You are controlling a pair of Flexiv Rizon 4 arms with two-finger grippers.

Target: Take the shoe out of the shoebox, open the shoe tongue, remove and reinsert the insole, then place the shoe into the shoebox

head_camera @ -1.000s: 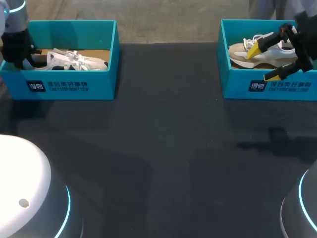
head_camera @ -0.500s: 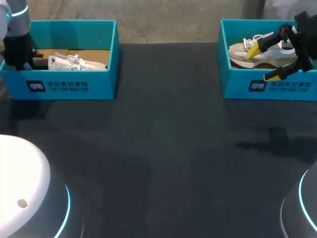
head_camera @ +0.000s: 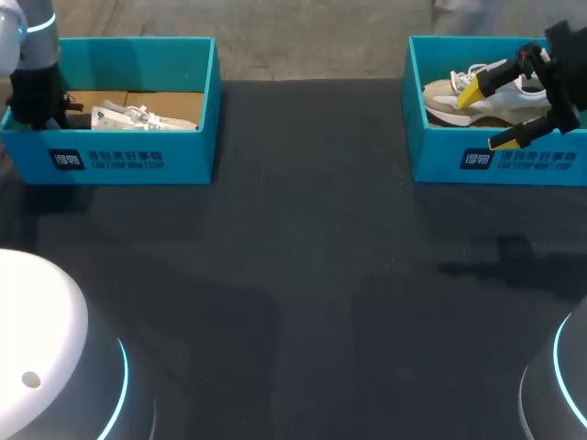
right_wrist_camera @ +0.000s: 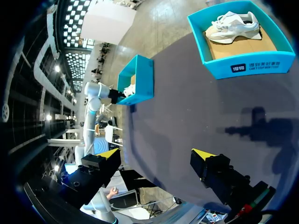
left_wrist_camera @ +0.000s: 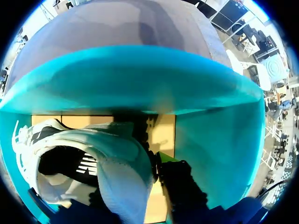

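Seen from above, the left gripper (head_camera: pixel 38 99) is down inside the left end of the left shoebox (head_camera: pixel 138 163), and the box wall hides its lower part. A white shoe (head_camera: pixel 138 115) lies on the cardboard floor just beside it. Only the left wrist view shows how close they are: the shoe's heel opening sits right against the gripper, with the teal wall ahead. Even there I cannot tell whether the gripper has hold of the shoe. In the head view the right gripper (head_camera: pixel 487 117) overlaps the front of the right shoebox (head_camera: pixel 440 163) and partly covers a beige and white shoe (head_camera: pixel 442 103) lying in it. The gripper is spread wide and holds nothing. The right wrist view shows it hanging above the dark table (head_camera: pixel 303 275), with the box and the whole shoe well ahead of it. It also shows the left arm entering the left shoebox.
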